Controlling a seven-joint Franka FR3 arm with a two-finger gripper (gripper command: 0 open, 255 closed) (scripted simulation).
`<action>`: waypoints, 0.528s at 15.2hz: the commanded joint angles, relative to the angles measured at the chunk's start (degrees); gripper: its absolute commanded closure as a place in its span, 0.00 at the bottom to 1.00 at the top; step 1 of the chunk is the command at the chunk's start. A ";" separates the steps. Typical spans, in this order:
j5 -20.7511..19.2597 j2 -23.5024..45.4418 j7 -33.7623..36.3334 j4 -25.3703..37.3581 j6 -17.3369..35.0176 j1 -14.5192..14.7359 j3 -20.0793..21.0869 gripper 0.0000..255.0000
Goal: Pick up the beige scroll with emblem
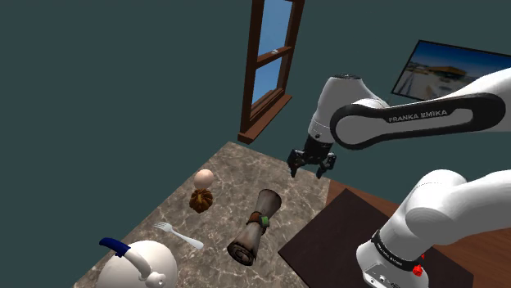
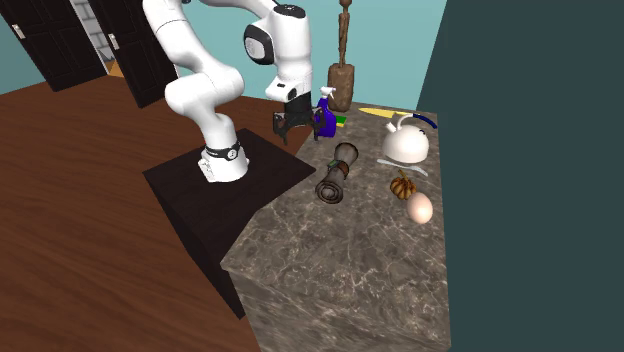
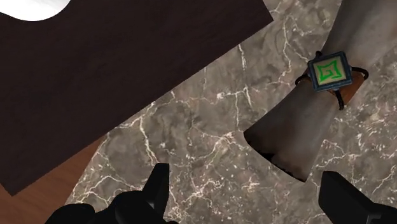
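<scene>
All-black two-finger gripper [image 1: 312, 164] hovers over a dark, white-veined marble counter [image 2: 330, 270], fingers wide apart, holding nothing. The grey-brown rolled scroll [image 3: 318, 108] (green square emblem, dark cord) lies flat near the counter's edge beside the dark box stand [image 1: 344, 237].

The scroll [image 3: 298, 137] runs off the wrist view's edge past its green emblem [image 3: 329, 72]. Near the scroll, the white kettle [image 1: 154, 263] is cut off by the shoulder view's lower edge.
</scene>
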 commanded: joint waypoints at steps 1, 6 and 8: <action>2.60 2.41 5.20 -1.22 4.45 0.76 3.18 0.00; 6.22 13.99 17.13 -0.44 17.04 0.06 10.96 0.00; 6.10 19.52 22.47 0.74 22.14 -1.21 14.26 0.00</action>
